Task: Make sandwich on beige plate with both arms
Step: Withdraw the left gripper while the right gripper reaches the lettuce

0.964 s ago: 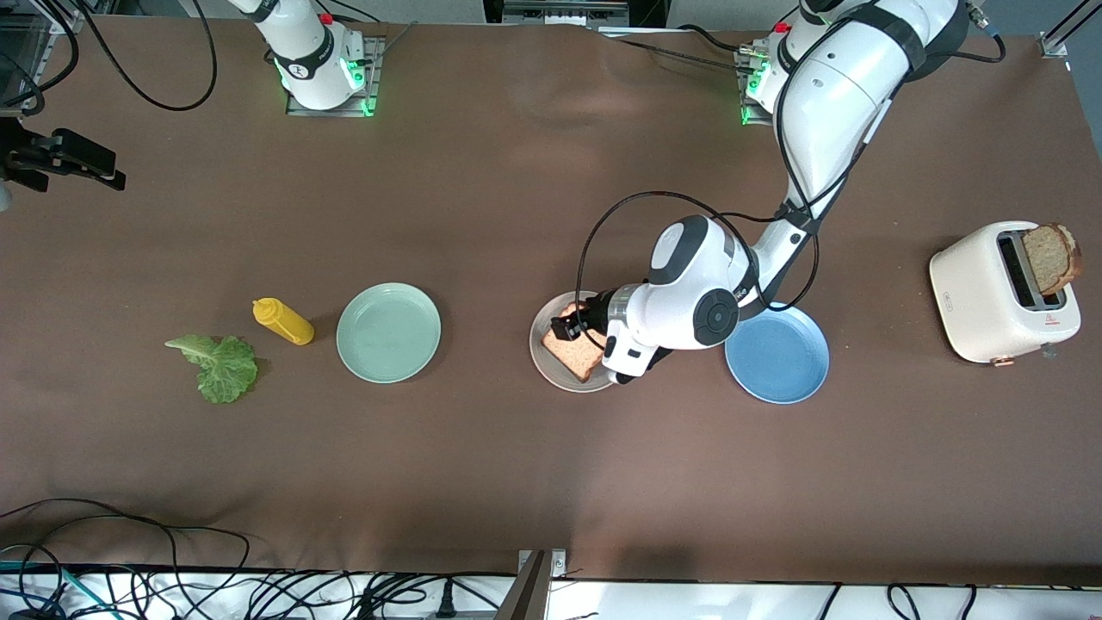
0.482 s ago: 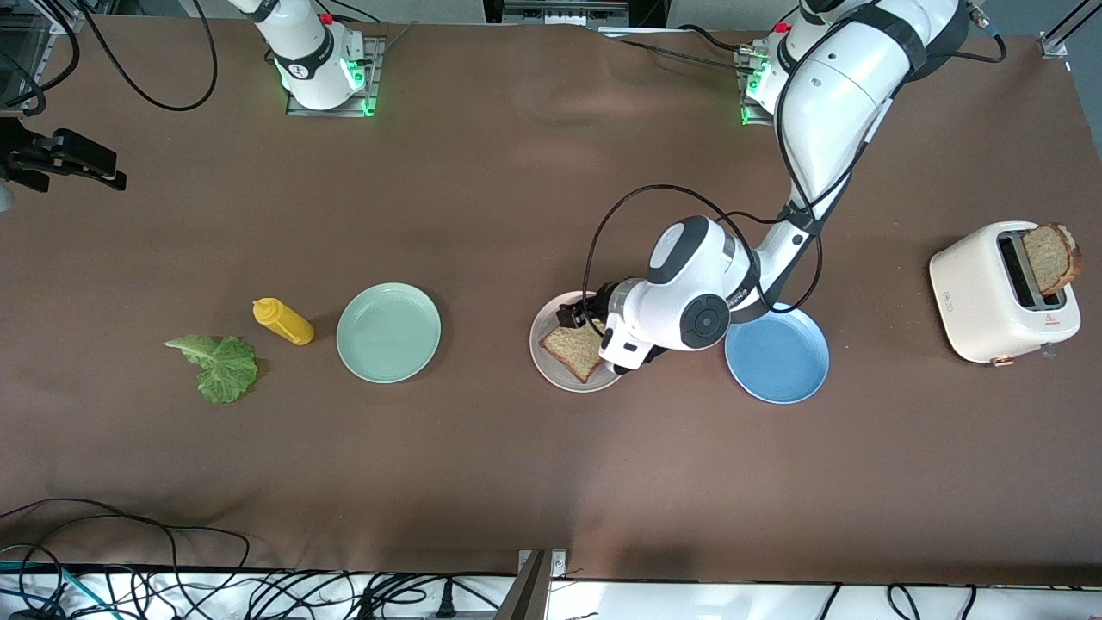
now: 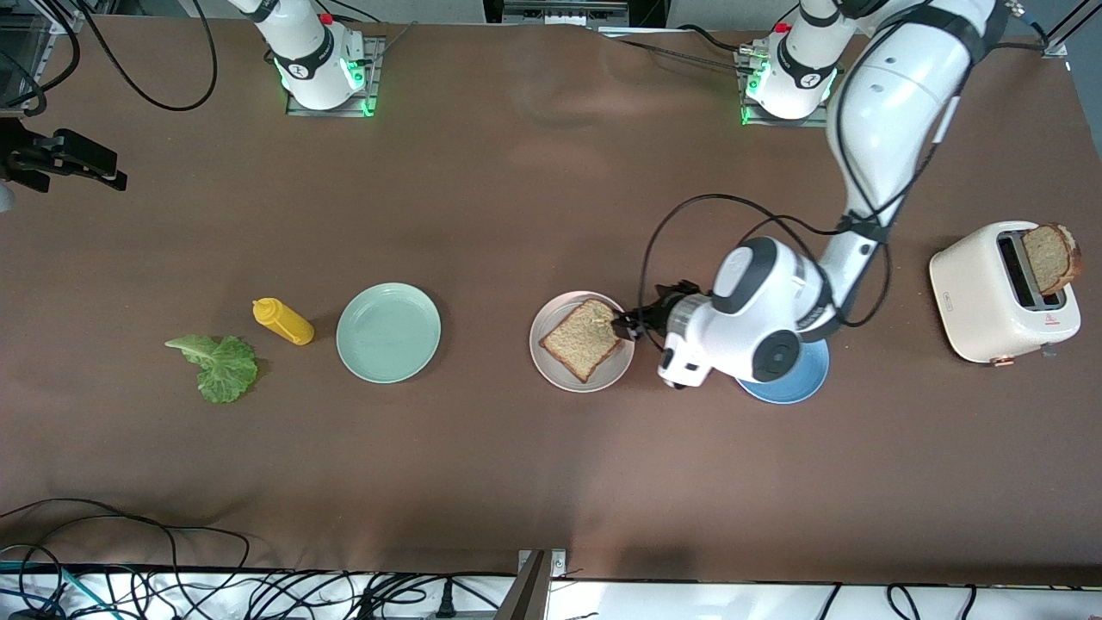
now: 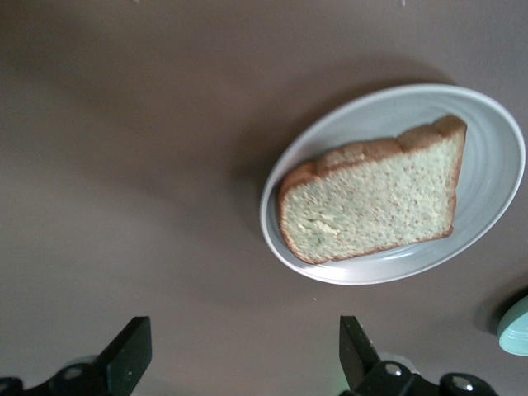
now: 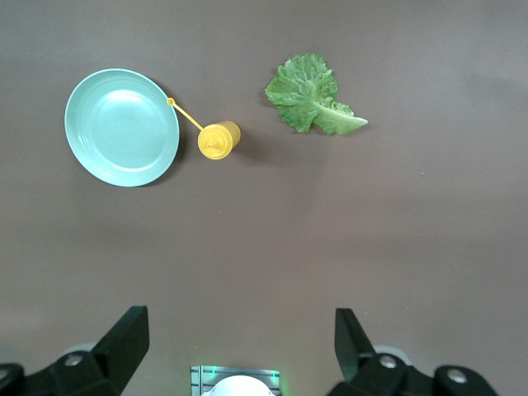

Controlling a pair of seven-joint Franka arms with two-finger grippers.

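Observation:
One brown wholegrain bread slice lies flat on the beige plate. My left gripper is open and empty, just off the plate's rim toward the left arm's end of the table. In the left wrist view the slice lies on the plate ahead of the open gripper. A second slice stands in the white toaster. The green lettuce leaf lies on the table at the right arm's end and shows in the right wrist view. My right gripper is open and empty, waiting high over the table near its base. No orange-red layer is in view.
A yellow squeeze bottle lies between the lettuce and the mint green plate. A blue plate sits partly under the left wrist. Both arm bases stand along the table's edge farthest from the front camera. Cables hang along the nearest edge.
My left gripper let go of the bread slice, which now lies flat on the beige plate. The left arm drew back toward its end of the table, over the blue plate.

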